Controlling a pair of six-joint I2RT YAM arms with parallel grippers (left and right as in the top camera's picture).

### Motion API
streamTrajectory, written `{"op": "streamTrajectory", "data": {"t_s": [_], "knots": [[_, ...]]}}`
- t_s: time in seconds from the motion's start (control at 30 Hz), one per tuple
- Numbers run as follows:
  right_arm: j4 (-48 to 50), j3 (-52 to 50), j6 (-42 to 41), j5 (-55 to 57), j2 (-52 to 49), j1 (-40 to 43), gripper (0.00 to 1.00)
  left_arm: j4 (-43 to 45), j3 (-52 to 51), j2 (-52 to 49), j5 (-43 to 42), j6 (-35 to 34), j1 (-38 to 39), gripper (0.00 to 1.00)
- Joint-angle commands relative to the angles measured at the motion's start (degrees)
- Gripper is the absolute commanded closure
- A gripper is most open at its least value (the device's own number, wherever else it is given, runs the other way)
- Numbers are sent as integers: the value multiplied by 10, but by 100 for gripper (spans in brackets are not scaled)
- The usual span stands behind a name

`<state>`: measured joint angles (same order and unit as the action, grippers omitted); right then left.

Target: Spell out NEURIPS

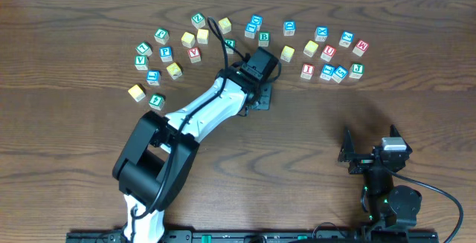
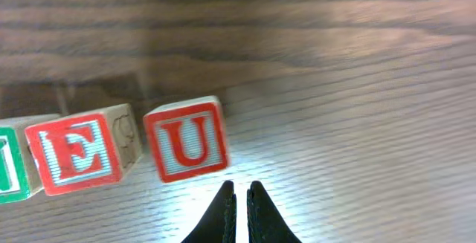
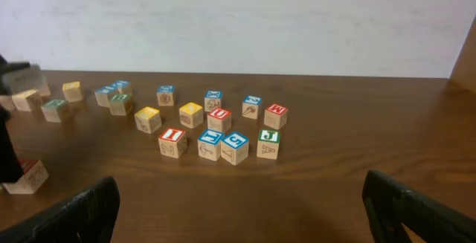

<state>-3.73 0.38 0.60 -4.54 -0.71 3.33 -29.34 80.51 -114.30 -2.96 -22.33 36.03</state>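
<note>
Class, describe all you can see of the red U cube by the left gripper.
The U cube is pale wood, its facing side red-framed with a red U on white. It sits slightly askew on the table, right of the red E cube. The shut left gripper points at it.

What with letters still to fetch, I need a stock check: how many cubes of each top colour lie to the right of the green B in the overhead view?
Blue-topped cubes: 5
Red-topped cubes: 3
Yellow-topped cubes: 2
Green-topped cube: 1
Total: 11
</note>
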Motion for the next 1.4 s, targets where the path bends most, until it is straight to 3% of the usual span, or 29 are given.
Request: {"op": "streamTrajectory", "data": {"t_s": [0.0, 1.37], "knots": [[-2, -1, -5, -3, 3, 3, 1, 6, 14, 4, -16, 9, 2, 92], [-2, -1, -5, -3, 3, 3, 1, 59, 12, -52, 75, 37, 2, 92]]}}
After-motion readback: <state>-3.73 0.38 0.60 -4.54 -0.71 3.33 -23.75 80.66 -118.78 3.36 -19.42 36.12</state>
